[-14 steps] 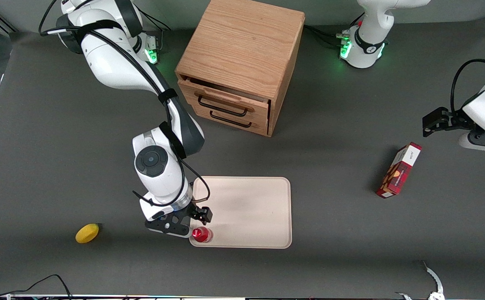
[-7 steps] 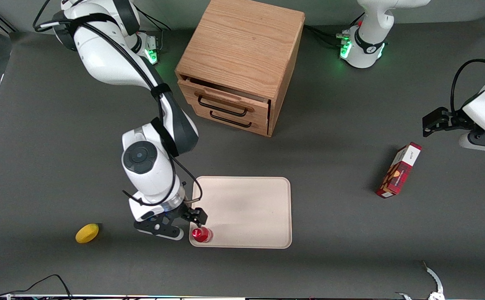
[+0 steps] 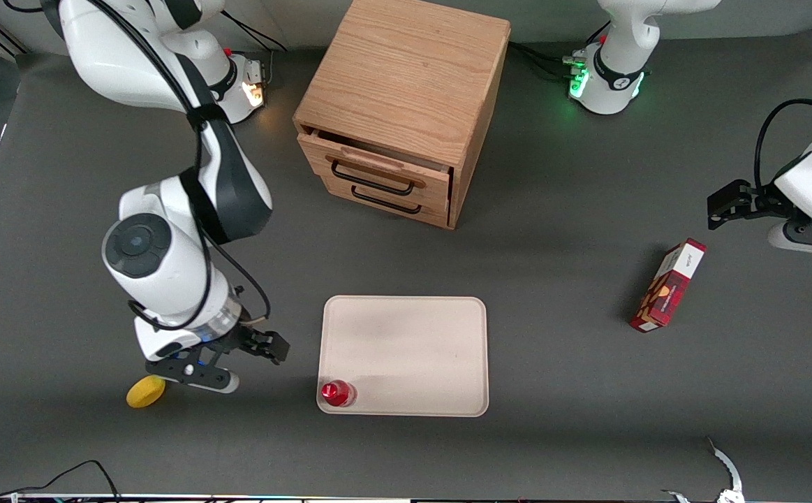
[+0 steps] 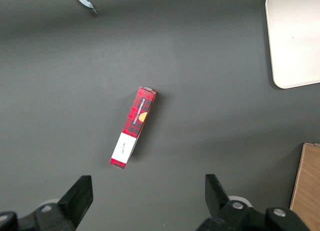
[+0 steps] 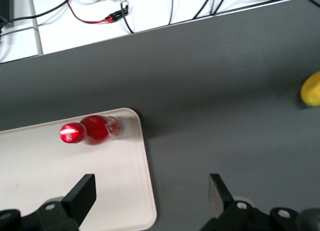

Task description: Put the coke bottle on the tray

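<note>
The coke bottle, small and red with a red cap, stands upright on the tray, in the tray's corner nearest the front camera at the working arm's end. It also shows in the right wrist view, on the pale beige tray. My right gripper is open and empty above the bare table, between the tray and a yellow fruit, well apart from the bottle. In the right wrist view the gripper has its fingers wide apart, with nothing between them.
A yellow lemon-like fruit lies beside the gripper, toward the working arm's end. A wooden drawer cabinet stands farther from the front camera than the tray. A red carton lies toward the parked arm's end.
My gripper has let go of the coke bottle and pulled away sideways from the tray toward the yellow fruit. The bottle stays standing on the tray's corner.
</note>
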Robot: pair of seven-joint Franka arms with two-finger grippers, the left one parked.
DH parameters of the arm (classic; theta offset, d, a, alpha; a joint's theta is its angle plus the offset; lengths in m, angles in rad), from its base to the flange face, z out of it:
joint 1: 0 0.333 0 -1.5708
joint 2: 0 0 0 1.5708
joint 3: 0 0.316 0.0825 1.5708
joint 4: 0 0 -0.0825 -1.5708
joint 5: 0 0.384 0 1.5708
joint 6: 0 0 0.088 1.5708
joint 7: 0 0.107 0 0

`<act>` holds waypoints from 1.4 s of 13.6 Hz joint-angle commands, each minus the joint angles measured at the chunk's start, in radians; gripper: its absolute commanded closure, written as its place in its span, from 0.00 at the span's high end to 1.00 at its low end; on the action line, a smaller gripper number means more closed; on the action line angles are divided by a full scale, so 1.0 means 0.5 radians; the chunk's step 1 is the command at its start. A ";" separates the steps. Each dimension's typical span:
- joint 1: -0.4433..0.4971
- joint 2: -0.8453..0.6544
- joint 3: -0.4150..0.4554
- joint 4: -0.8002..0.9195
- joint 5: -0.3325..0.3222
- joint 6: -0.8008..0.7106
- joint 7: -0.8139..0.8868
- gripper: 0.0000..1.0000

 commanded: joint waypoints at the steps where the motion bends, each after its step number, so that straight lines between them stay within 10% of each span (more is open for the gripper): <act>1: -0.049 -0.370 0.035 -0.436 -0.004 0.007 -0.146 1.00; 19: -0.497 -1.211 0.029 -0.643 0.027 -0.880 -0.938 1.00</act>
